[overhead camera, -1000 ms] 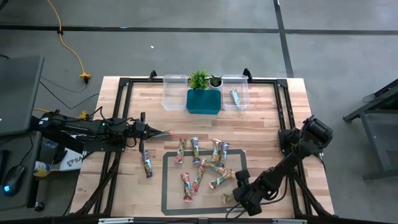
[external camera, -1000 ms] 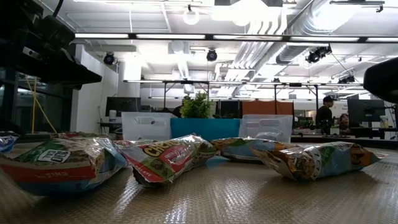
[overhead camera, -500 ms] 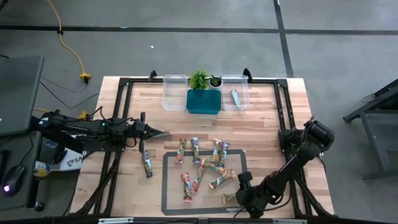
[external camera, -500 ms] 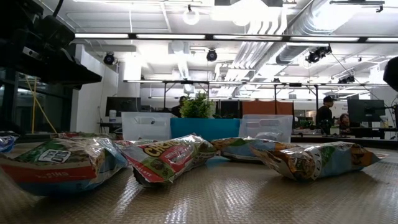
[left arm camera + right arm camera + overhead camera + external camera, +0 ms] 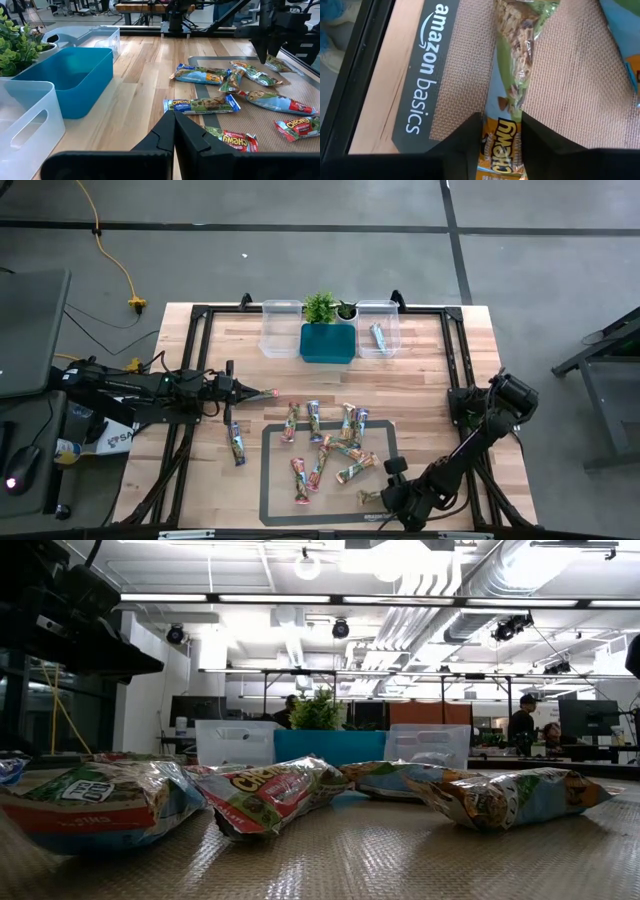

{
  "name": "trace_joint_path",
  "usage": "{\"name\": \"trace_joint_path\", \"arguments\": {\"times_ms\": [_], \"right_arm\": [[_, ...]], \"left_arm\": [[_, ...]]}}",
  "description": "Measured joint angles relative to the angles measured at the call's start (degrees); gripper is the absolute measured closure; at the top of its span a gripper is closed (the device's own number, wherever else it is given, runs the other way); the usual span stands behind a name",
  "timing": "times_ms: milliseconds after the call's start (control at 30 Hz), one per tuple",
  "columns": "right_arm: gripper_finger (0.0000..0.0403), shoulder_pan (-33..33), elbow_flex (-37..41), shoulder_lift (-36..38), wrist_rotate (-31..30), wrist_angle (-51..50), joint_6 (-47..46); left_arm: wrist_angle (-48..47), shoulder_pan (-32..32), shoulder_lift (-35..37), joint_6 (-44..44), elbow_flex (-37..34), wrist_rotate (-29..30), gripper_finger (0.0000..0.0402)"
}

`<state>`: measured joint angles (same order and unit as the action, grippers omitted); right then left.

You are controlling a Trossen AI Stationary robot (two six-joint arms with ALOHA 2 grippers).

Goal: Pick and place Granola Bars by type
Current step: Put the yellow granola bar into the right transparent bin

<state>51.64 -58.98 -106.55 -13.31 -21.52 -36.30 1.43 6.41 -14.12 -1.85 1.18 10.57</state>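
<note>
Several granola bars (image 5: 325,445) in shiny wrappers lie flat on and around a grey mat (image 5: 272,480) in the middle of the table. One bar (image 5: 236,442) lies on the wood left of the mat. Another (image 5: 378,335) lies in the right clear bin (image 5: 392,328). My right gripper (image 5: 384,500) is at the mat's near edge, closing on a green and orange bar (image 5: 520,65). My left gripper (image 5: 272,393) is shut and empty at the table's left, above the wood; it also shows in the left wrist view (image 5: 174,120). My right gripper has the bar's orange "chewy" end (image 5: 501,135) between its two fingers (image 5: 470,140), one on each long side. The fingers come from above and lie across the bar. The bar's green part (image 5: 522,50) lies flat on the mat.
At the far edge stand a left clear bin (image 5: 281,327), a blue bin (image 5: 328,352) and the right clear bin, with two small green plants (image 5: 320,307) behind them. A black frame (image 5: 200,315) runs round the table. Bare wood (image 5: 430,380) lies between mat and bins.
My right gripper has moved a little toward the table's near edge over the bar at the mat's near edge, and the right arm has slid mostly out of the low view. The bars and my left arm have kept still.
</note>
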Motion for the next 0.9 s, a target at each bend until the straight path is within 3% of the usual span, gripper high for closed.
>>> {"name": "trace_joint_path", "arguments": {"times_ms": [267, 600, 900], "right_arm": [[0.0331, -0.31, -0.99, -0.08, 0.0, -0.54, -1.31], [0.0336, -2.92, -6.77, -0.24, -0.43, 0.21, -0.93], [0.0336, -8.71, -19.04, -0.17, -6.9, -4.45, -1.15]], "left_arm": [[0.0, 0.0, 0.01, 0.0, 0.0, -0.01, 0.04], [0.0, 0.0, 0.01, 0.0, 0.01, 0.0, 0.04], [0.0, 0.0, 0.01, 0.0, 0.01, 0.0, 0.04]]}}
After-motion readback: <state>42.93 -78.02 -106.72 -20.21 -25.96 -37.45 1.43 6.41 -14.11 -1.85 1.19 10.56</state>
